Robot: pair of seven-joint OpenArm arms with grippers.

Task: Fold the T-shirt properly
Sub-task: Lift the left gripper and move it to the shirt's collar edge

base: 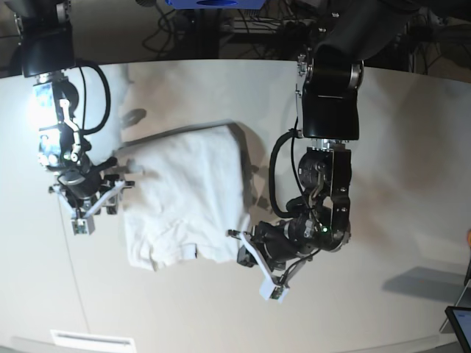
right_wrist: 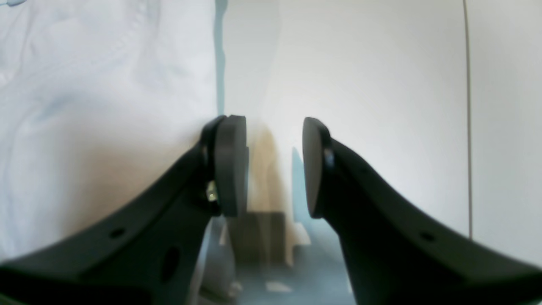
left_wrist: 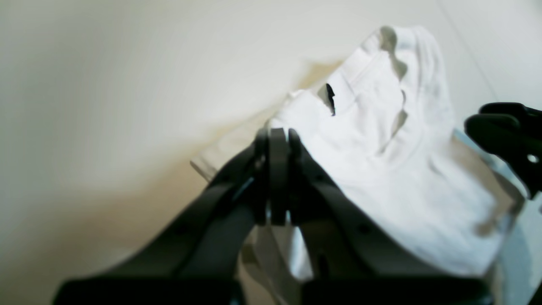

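The white T-shirt (base: 188, 195) lies partly folded and wrinkled on the off-white table (base: 397, 220). My left gripper (base: 245, 248) is at its near right corner. In the left wrist view its fingers (left_wrist: 277, 140) are pressed together on the cloth's edge, and the T-shirt (left_wrist: 381, 169) spreads out beyond them. My right gripper (base: 110, 193) sits at the shirt's left edge. In the right wrist view it (right_wrist: 274, 165) stands open with only tabletop in the gap, and the T-shirt (right_wrist: 97, 106) lies just left of its left finger.
Cables and stand legs (base: 213, 22) crowd the table's far edge. A thin seam (right_wrist: 468, 106) runs across the tabletop. A white strip (base: 92, 340) lies at the near left edge. A dark device corner (base: 460, 323) pokes in at the lower right.
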